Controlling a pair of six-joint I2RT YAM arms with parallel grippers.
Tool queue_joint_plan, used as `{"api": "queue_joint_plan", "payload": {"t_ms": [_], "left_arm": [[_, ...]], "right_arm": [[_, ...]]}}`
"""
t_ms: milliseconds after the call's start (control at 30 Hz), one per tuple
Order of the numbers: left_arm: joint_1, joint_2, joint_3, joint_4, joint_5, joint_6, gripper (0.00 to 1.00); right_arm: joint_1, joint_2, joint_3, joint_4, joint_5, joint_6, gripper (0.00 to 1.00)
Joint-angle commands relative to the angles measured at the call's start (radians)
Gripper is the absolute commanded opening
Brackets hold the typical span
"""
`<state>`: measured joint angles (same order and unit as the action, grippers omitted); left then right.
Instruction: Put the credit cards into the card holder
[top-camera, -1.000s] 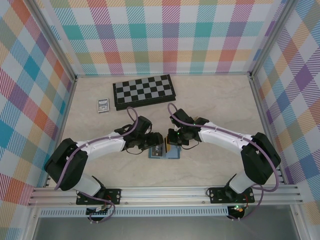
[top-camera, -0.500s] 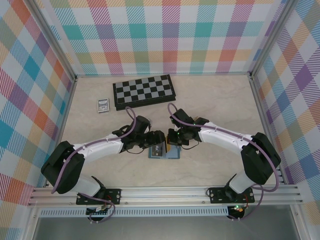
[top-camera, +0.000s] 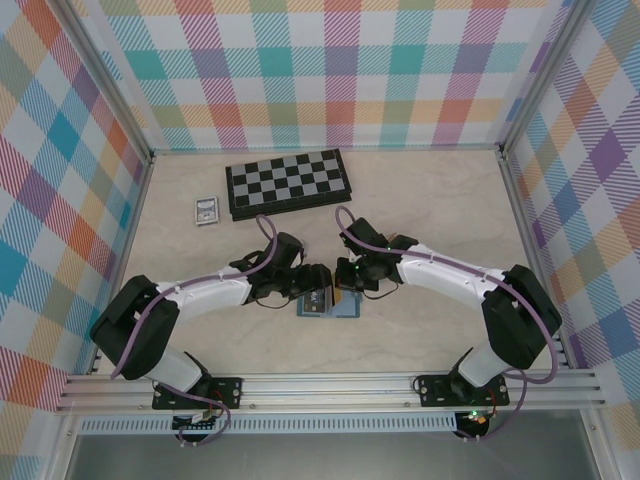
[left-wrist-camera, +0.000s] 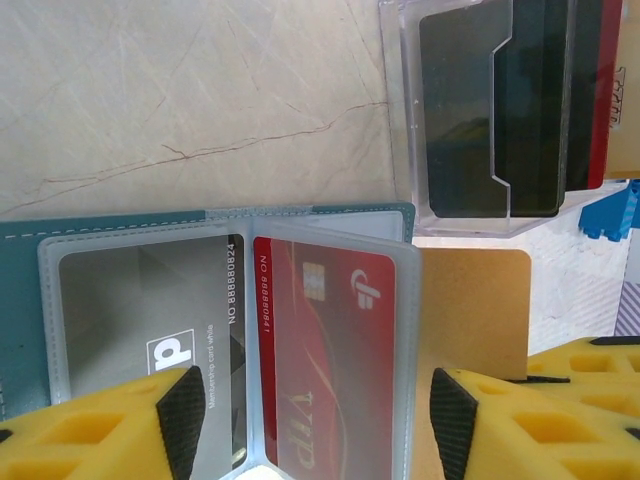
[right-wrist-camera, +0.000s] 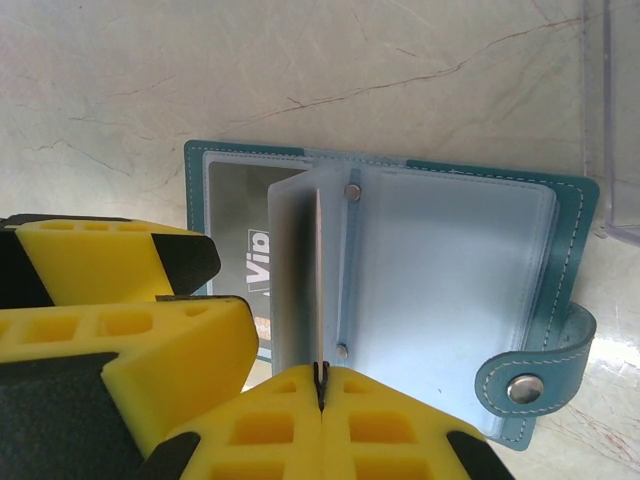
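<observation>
Here, near the front middle of the counter (top-camera: 430, 200), the teal card holder (right-wrist-camera: 480, 250) lies open and flat, its snap tab (right-wrist-camera: 525, 385) hanging off one corner. The two arms meet over it from either side.

The right gripper (right-wrist-camera: 320, 385) has its yellow fingers pressed together, pinching the edge of a tan card. That card stands upright, edge-on to the right wrist camera.

The left gripper (left-wrist-camera: 310, 425) is spread wide. Its fingers (left-wrist-camera: 130, 425) sit on either side of the sleeves, and nothing is caught between them.

In the left wrist view, a red card (left-wrist-camera: 325, 350) marked VIP sits inside a clear sleeve. A grey card (left-wrist-camera: 140, 300) fills the pocket beside it. The tan card (left-wrist-camera: 475, 310) shows just past the red one, partly under the sleeve's edge; I cannot tell whether it is in a pocket.

A clear box (left-wrist-camera: 400, 110) stands just beyond the card holder, with dark cards (left-wrist-camera: 470, 110) upright inside it and a red edge behind them.

Well apart, toward the back of the counter, lie a chessboard (top-camera: 288, 183) and a small silver-framed rectangle (top-camera: 206, 210).
</observation>
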<state>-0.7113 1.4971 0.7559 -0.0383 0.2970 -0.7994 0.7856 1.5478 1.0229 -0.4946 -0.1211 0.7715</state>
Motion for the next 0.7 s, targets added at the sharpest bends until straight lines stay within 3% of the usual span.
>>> {"api": "queue_joint_plan", "payload": {"t_ms": [0, 467, 667], "left_arm": [[-0.014, -0.001, -0.009, -0.004, -0.007, 0.009, 0.61], [-0.013, -0.014, -0.012, -0.009, -0.033, -0.002, 0.62], [-0.013, -0.027, -0.018, -0.013, -0.043, 0.000, 0.57]], "right_arm": [[0.001, -0.013, -0.004, -0.002, -0.001, 0.009, 0.00], [-0.006, -0.029, -0.021, 0.035, -0.031, 0.033, 0.00], [-0.014, -0.034, -0.029, 0.036, -0.036, 0.034, 0.00]]}}
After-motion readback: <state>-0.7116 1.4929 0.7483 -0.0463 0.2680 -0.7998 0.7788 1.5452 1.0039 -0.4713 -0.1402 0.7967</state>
